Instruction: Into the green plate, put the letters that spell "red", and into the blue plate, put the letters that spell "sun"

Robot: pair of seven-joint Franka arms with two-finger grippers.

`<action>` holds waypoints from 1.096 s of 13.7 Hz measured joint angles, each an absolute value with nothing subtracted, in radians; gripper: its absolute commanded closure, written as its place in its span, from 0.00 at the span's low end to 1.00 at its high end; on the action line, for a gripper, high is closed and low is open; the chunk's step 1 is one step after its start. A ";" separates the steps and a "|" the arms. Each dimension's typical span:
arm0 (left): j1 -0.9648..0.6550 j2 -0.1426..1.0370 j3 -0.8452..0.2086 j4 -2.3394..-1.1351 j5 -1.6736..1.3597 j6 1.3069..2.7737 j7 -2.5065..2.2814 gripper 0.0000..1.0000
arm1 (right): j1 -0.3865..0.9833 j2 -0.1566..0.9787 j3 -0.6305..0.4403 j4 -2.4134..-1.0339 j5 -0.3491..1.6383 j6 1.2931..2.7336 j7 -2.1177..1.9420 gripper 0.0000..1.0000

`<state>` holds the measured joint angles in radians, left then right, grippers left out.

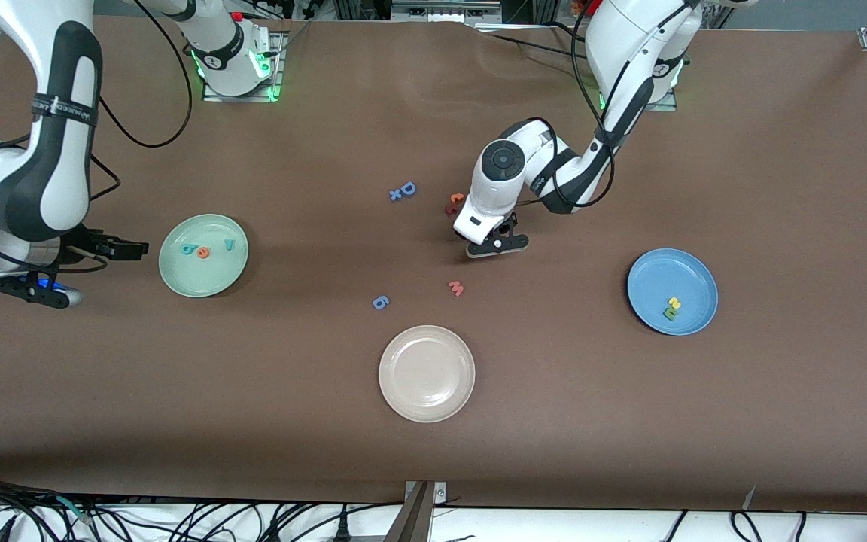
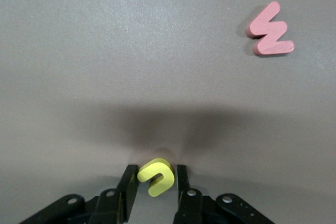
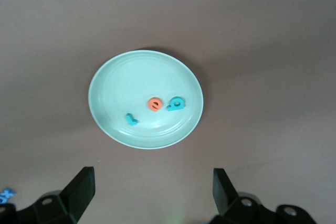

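My left gripper (image 1: 495, 245) is down at the table in the middle and part open around the yellow "u" (image 2: 157, 177), which sits between its fingertips (image 2: 128, 182); the front view hides this letter. The blue plate (image 1: 659, 271) toward the left arm's end holds a yellow "s" (image 1: 674, 302) and a green "n" (image 1: 670, 312). The green plate (image 1: 177, 278) toward the right arm's end holds the teal "d" (image 1: 188, 249), orange "e" (image 1: 203, 253) and teal "r" (image 1: 229, 245). My right gripper (image 1: 114, 252) is moving, open, high up near that plate (image 3: 121, 82), nothing between its fingers.
A pink "w" (image 1: 456, 287) lies just nearer the front camera than my left gripper. A blue "6" (image 1: 380, 302) lies beside it. A cream plate (image 1: 403, 399) sits nearer still. A blue "D" (image 1: 408, 188) and red-orange letters (image 1: 454, 202) lie farther back.
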<state>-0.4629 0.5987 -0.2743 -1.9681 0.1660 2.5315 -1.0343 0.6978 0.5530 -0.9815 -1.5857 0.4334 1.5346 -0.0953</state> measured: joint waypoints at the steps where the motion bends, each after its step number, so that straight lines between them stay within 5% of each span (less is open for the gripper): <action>1: -0.463 0.599 -0.274 -1.967 0.166 2.532 -1.034 0.63 | 0.698 0.549 -0.986 -1.553 0.433 1.514 -0.095 0.01; 11: -0.463 0.599 -0.274 -1.962 0.166 2.532 -1.035 0.74 | 0.695 0.539 -0.997 -1.422 0.434 1.475 -0.095 0.01; 15: -0.463 0.599 -0.273 -1.962 0.166 2.532 -1.035 0.86 | 0.585 0.538 -0.866 -1.344 0.430 1.446 -0.026 0.00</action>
